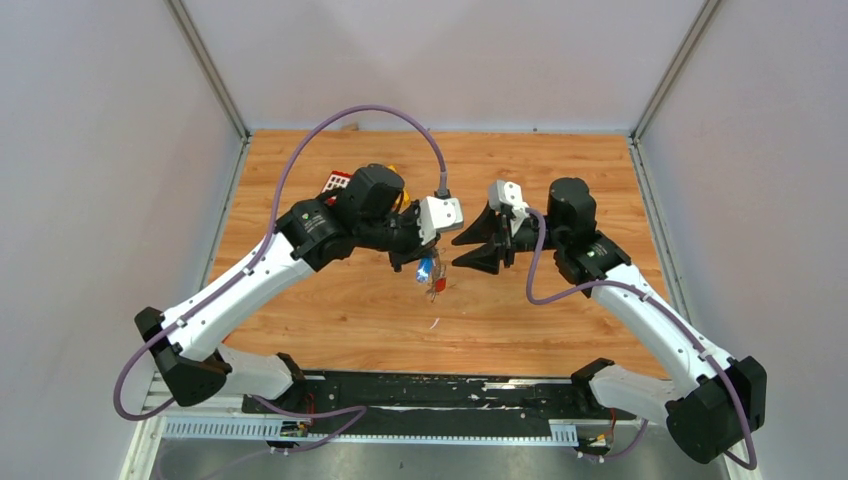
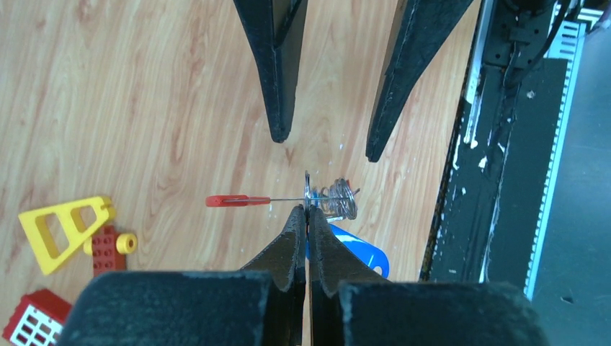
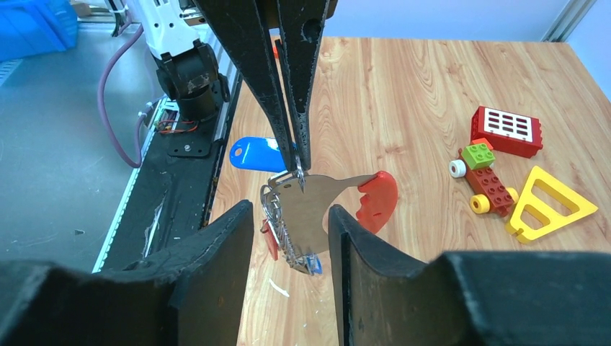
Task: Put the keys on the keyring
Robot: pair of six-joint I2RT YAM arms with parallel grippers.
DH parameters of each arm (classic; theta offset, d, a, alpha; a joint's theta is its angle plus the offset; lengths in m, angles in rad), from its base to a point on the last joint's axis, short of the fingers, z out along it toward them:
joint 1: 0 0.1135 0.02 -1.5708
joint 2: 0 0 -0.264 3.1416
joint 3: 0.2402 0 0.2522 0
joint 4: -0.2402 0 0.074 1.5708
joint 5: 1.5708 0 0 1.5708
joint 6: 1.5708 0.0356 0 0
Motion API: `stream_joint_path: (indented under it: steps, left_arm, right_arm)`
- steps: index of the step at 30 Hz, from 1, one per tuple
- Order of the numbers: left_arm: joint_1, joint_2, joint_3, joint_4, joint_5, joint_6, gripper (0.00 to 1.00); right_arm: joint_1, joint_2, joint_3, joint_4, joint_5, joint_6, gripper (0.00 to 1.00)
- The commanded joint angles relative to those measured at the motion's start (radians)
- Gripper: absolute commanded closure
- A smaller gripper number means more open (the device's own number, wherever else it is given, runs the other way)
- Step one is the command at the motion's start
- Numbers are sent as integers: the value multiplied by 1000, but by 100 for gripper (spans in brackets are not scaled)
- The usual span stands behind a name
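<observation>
**Risk of a dropped key at the ring**

Top camera: the left gripper (image 1: 428, 262) is clamped tight on the keyring (image 1: 433, 278), held in the air over mid-table. The right gripper (image 1: 468, 253) stands just beside it, jaws parted and empty. If that pinch is thin, I judge a nudge from the right arm could twist the bundle out.

Left wrist: my left fingertips pinch one wire loop of the ring. The red key (image 2: 227, 200) sticks out sideways from it, edge-on, and a blue tag (image 2: 359, 251) hangs beneath. I cannot tell whether the key is fully threaded or only caught in the split. If it is only caught, it could slide off and drop.

Right wrist: the key's blade shows in line between my spread right fingers (image 3: 230, 245). Closing off-centre would lever it against the ring.

The wooden tabletop (image 1: 560, 170) looks smooth, so a fallen key may skid. Toy blocks (image 3: 490, 180) and a yellow frame (image 3: 551, 202) lie off to one side. Plain pale walls with metal posts enclose the table, and a black strip runs along its near edge.
</observation>
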Motion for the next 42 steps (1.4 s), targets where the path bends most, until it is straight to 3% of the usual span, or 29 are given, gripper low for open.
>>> stream_joint_path:
  steps: [1, 6, 20, 42]
  left_arm:
    - [-17, 39, 105, -126, -41, -14, 100]
    - [-30, 97, 183, -226, -58, -43, 100]
    - [-32, 101, 192, -202, -4, -51, 100]
    - [-32, 82, 132, -147, 32, -54, 100]
  right_arm:
    - [-5, 6, 30, 57, -3, 38, 56]
    - [16, 26, 33, 94, -9, 47, 55]
    - [74, 91, 53, 99, -18, 44, 60]
    - [86, 98, 52, 118, -65, 66, 82]
